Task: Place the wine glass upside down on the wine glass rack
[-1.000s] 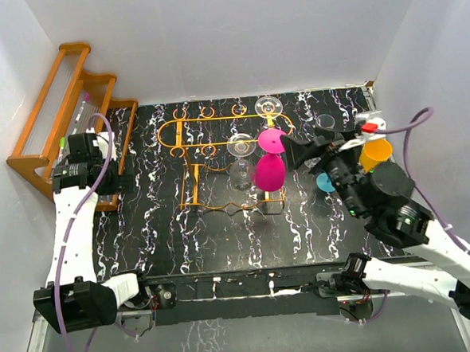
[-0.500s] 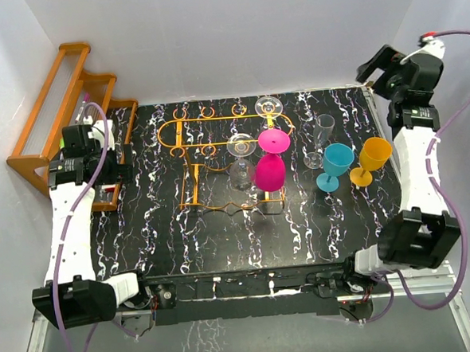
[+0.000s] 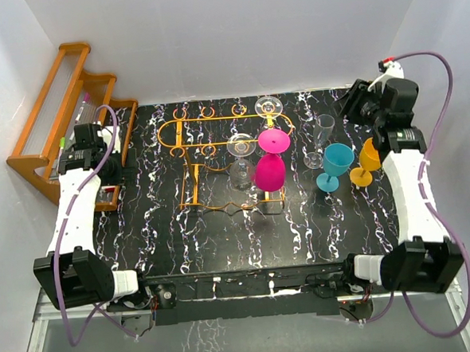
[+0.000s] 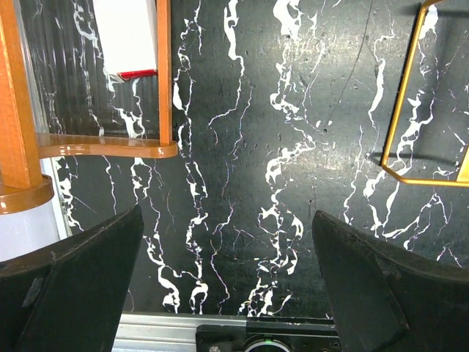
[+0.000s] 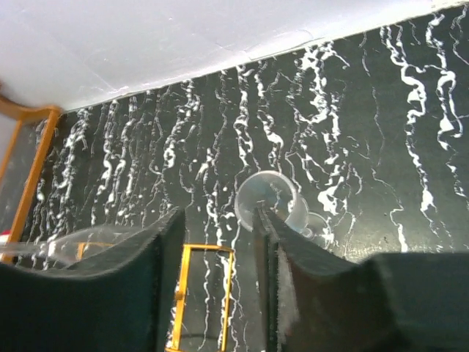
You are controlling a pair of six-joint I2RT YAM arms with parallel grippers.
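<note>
An upright clear wine glass (image 3: pixel 325 130) stands at the back right of the black marbled table. From the right wrist its round rim (image 5: pixel 267 196) shows just past the tip of my right finger. My right gripper (image 3: pixel 350 105) (image 5: pixel 218 216) hovers beside and above the glass, its jaws narrowed but apart with nothing between them. The gold wire wine glass rack (image 3: pixel 217 145) (image 5: pixel 205 293) (image 4: pixel 399 110) holds a pink glass (image 3: pixel 269 170) and two clear glasses (image 3: pixel 241 148) upside down. My left gripper (image 3: pixel 116 169) (image 4: pixel 227 220) stays wide open over bare table, left of the rack.
A teal glass (image 3: pixel 336 163) and an orange glass (image 3: pixel 371 158) stand upright near the clear one, right below my right arm. A brown wooden stepped rack (image 3: pixel 64 115) (image 4: pixel 165 73) stands against the left wall beside my left gripper. White walls enclose the table.
My right arm left the pink glass, swung up to the back right corner, then dropped toward the clear glass while its jaws narrowed. The left arm barely shifted.
</note>
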